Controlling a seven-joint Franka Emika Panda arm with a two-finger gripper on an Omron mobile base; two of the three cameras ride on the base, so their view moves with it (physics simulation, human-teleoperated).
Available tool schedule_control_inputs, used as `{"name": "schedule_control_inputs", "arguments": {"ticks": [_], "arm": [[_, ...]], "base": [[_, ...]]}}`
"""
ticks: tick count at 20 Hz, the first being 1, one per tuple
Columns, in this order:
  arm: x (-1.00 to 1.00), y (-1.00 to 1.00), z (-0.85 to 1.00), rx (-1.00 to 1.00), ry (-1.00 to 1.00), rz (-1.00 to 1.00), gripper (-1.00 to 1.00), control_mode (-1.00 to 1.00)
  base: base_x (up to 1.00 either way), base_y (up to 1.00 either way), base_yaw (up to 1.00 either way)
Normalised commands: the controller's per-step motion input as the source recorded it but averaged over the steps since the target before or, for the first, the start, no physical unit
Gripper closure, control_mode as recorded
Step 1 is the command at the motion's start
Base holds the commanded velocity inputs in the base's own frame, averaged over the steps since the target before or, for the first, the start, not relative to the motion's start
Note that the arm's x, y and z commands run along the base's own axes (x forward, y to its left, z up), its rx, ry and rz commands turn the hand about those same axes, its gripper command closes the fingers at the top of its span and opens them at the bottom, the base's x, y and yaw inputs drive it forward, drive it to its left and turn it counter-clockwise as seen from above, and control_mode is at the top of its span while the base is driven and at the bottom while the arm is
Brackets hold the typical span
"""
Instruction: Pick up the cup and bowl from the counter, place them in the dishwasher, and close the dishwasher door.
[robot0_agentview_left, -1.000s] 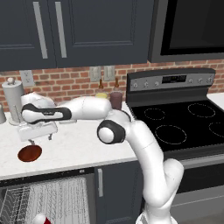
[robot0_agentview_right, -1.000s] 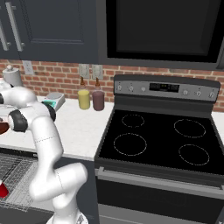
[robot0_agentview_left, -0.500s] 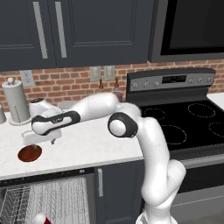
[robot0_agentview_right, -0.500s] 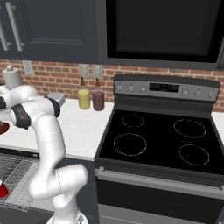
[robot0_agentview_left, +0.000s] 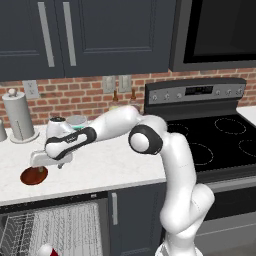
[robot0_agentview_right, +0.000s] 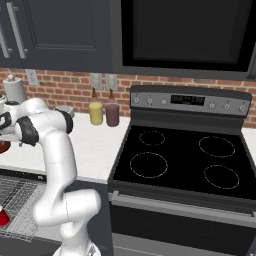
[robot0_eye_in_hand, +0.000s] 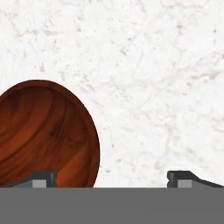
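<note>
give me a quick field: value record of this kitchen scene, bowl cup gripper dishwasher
bowl: shallow reddish-brown wooden bowl resting on the white marble-look counter, near its front edge
cup: small red party cup already in the light grey wire rack of the dishwasher
gripper: two-finger gripper open above the counter, one fingertip over the bowl's rim, the other over bare counter
dishwasher door: open; the rack is exposed
stage: bowl not yet grasped
</note>
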Motion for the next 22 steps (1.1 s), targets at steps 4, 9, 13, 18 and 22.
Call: {"name": "schedule_control_inputs", "arguments": {"ticks": [4, 9, 13, 18, 22], "arm": [[0.11, 0.38, 0.0, 0.0, 0.02, 0.0, -1.0, -1.0], [0.22, 0.38, 0.0, 0.0, 0.03, 0.0, -1.0, -1.0], [0.19, 0.3, -0.08, 0.0, 0.04, 0.0, -1.0, -1.0], [0.0, 0.24, -0.3, 0.0, 0.1, 0.0, -1.0, -1.0], [0.0, 0.29, -0.36, 0.0, 0.13, 0.0, -1.0, -1.0]], "base": [[0.0, 0.0, 0.0], [0.0, 0.0, 0.0], [0.0, 0.0, 0.0], [0.0, 0.0, 0.0], [0.0, 0.0, 0.0]]}}
